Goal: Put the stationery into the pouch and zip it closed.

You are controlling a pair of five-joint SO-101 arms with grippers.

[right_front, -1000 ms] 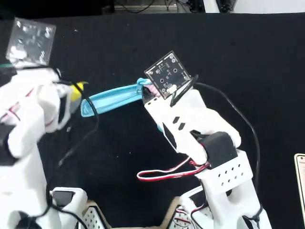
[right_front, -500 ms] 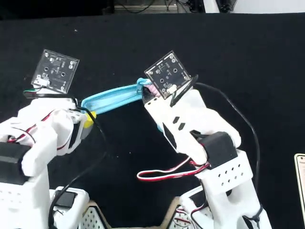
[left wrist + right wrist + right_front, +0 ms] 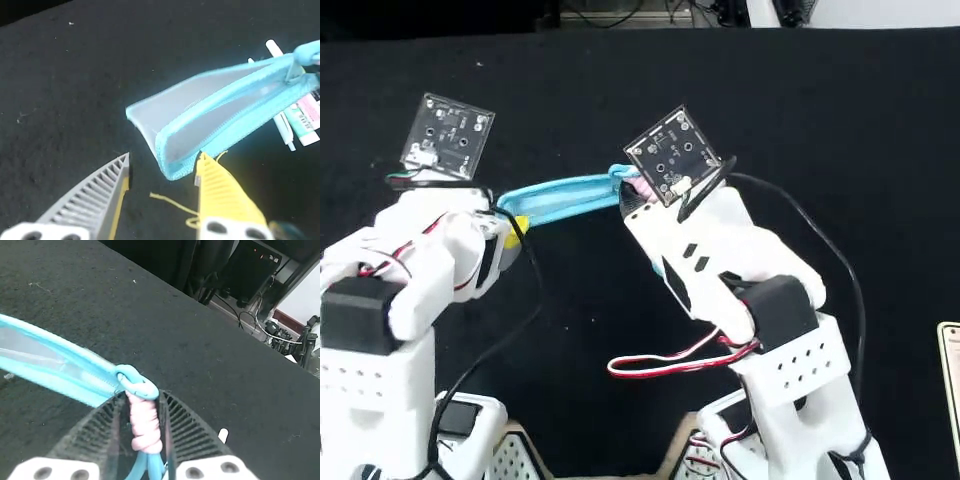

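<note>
A light blue pouch (image 3: 560, 200) is held up between the two arms above the black table. In the left wrist view the pouch (image 3: 215, 110) has a clear mesh side, and its near corner sits just in front of my open left gripper (image 3: 164, 159), close to the yellow finger (image 3: 220, 185). A white pen (image 3: 284, 131) and a pink and green item (image 3: 306, 118) lie under the pouch's far end. My right gripper (image 3: 143, 401) is shut on the pink zipper pull (image 3: 144, 424), which hangs from a blue ring (image 3: 138, 382) at the pouch's other end (image 3: 620, 180).
The table is covered in black cloth (image 3: 820, 120). A pale object (image 3: 950, 385) pokes in at the right edge. A loose red and white wire (image 3: 670, 362) loops beside the right arm's base. Cables and dark equipment (image 3: 235, 270) sit beyond the table's far edge.
My left arm has moved down, lowering its open gripper beside the pouch's left end. The right arm has stayed still, holding the zipper pull.
</note>
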